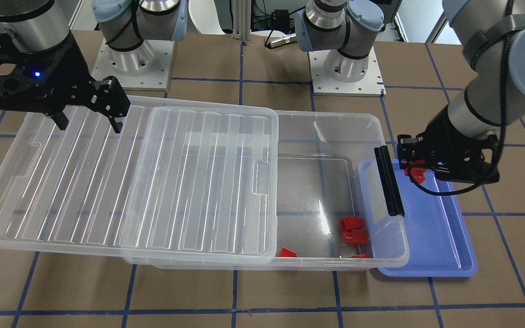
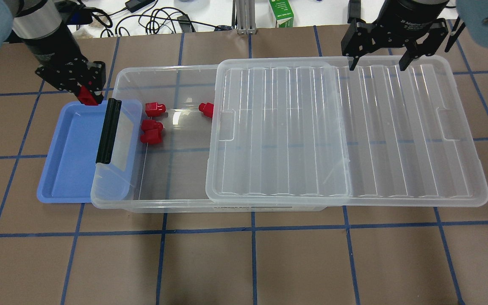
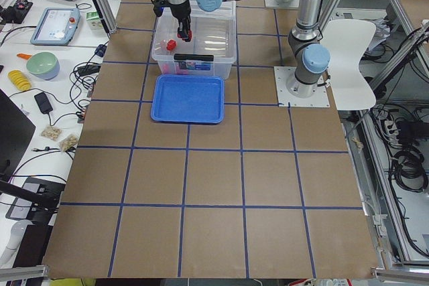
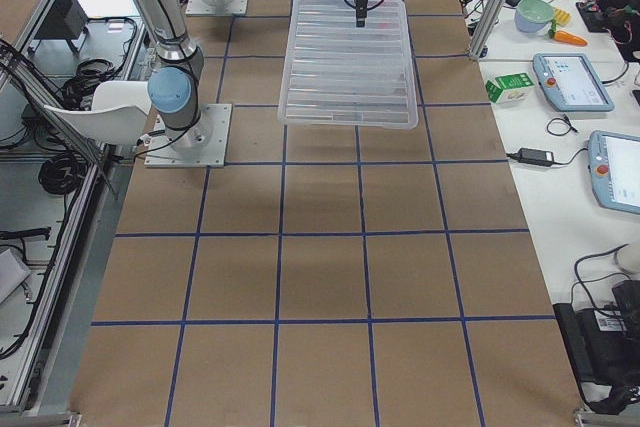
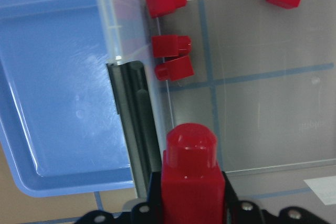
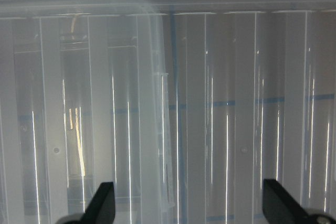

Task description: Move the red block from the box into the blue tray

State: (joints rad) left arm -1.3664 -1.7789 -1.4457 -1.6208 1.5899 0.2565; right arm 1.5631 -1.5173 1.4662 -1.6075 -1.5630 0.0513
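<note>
My left gripper [image 2: 87,95] is shut on a red block [image 5: 191,177] and holds it above the clear box's end, beside the box's black latch [image 2: 108,131]. It also shows in the front view [image 1: 415,171]. The blue tray lies against the latch end of the clear box [image 2: 163,206], partly under its rim. Several more red blocks [image 2: 151,125] lie inside the box near that end, one [image 2: 206,109] by the lid's edge. My right gripper [image 2: 377,63] is open and empty above the middle of the slid-off lid [image 2: 396,127].
The ribbed lid [image 1: 84,182] covers the box's half on my right and overhangs the table beyond it. The arm bases [image 1: 130,59] stand behind the box. A green carton [image 2: 281,12] and cables lie past the table's far edge.
</note>
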